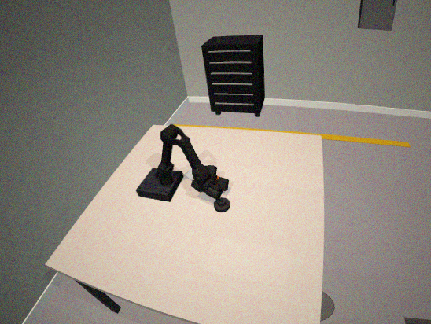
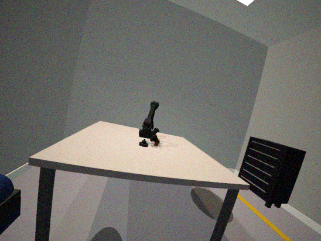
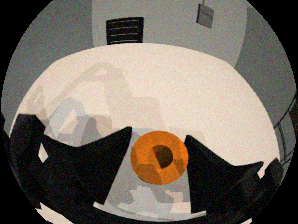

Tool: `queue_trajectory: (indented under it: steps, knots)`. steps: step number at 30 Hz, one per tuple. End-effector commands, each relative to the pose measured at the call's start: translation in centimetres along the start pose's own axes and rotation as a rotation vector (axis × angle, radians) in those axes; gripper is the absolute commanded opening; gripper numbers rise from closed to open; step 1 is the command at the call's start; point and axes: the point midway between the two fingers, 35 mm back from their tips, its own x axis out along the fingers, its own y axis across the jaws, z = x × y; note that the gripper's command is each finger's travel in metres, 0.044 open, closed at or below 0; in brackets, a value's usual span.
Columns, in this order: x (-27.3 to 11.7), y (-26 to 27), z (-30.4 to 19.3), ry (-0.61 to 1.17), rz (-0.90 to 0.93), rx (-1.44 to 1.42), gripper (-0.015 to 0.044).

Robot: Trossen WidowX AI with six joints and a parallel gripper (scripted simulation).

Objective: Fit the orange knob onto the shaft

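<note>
The orange knob (image 3: 159, 172) (image 2: 156, 143) stands between the fingers at table height. Only a sliver of the knob (image 1: 217, 178) shows past the gripper in the top view. In the wrist view its round end faces the camera, and the dark hole has its flat side toward the left. My gripper (image 3: 158, 135) (image 2: 156, 141) is open around the knob, one finger on each side, the right one very close to it. The dark round pedestal (image 1: 222, 206) (image 2: 143, 144) with its short shaft stands just beside the gripper. It is not visible in the wrist view.
The pale table (image 1: 256, 244) (image 2: 117, 158) carries the arm's dark base (image 1: 159, 189), behind the gripper. A black drawer cabinet (image 1: 236, 75) (image 2: 269, 169) stands on the floor beyond the table.
</note>
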Motion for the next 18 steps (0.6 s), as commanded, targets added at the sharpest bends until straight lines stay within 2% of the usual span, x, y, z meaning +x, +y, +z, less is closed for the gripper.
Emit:
queue_trajectory:
  steps: [1, 8, 15, 18]
  knots:
    - [0.00, 0.00, 0.01, -0.002, -0.001, 0.001, 0.0260]
    - [0.00, 0.00, 0.01, -0.002, -0.001, 0.001, 0.0260]
    - [0.00, 0.00, 0.01, -0.002, -0.001, 0.001, 0.0440]
    - [0.00, 0.00, 0.01, -0.002, -0.001, 0.001, 0.0440]
